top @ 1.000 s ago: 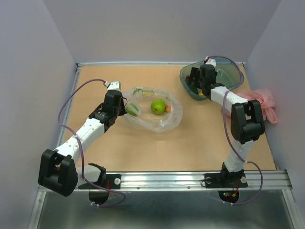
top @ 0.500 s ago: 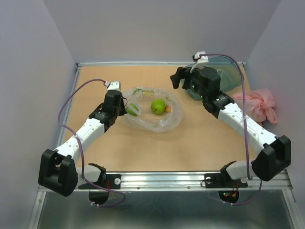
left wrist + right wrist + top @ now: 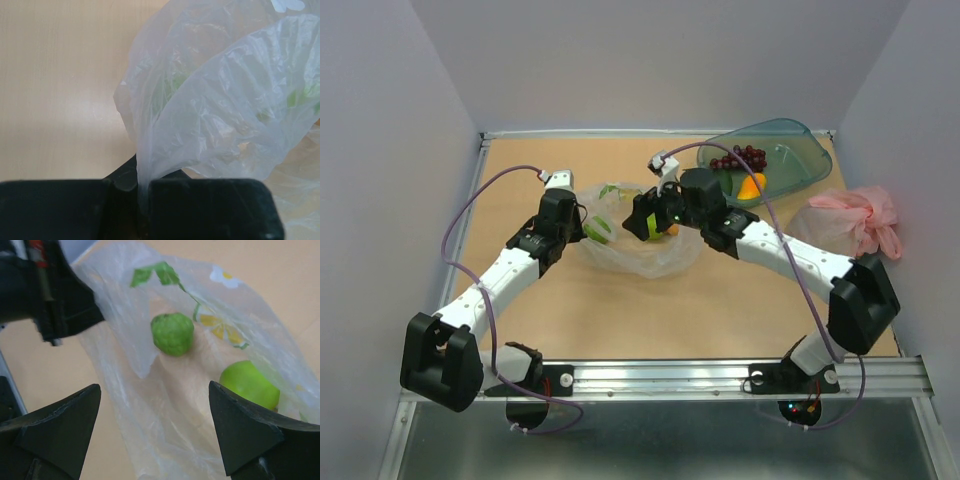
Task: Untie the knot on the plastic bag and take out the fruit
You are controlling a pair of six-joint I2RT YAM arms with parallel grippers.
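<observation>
The left gripper [image 3: 142, 200], with tabletop [image 3: 510, 180] between it and the left wall [image 3: 390, 150], is clamped on the left rim of the plastic bag [image 3: 640, 258] lying mid-table, over whose two green fruits [image 3: 172, 334] the right gripper [image 3: 153, 390] hangs spread wide, holding nothing, the teal tray [image 3: 800, 150] beyond at the right rear.

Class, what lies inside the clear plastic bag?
A bumpy green fruit and a smooth green fruit lie inside the plastic bag. A small orange fruit lies beside the smooth one.
</observation>
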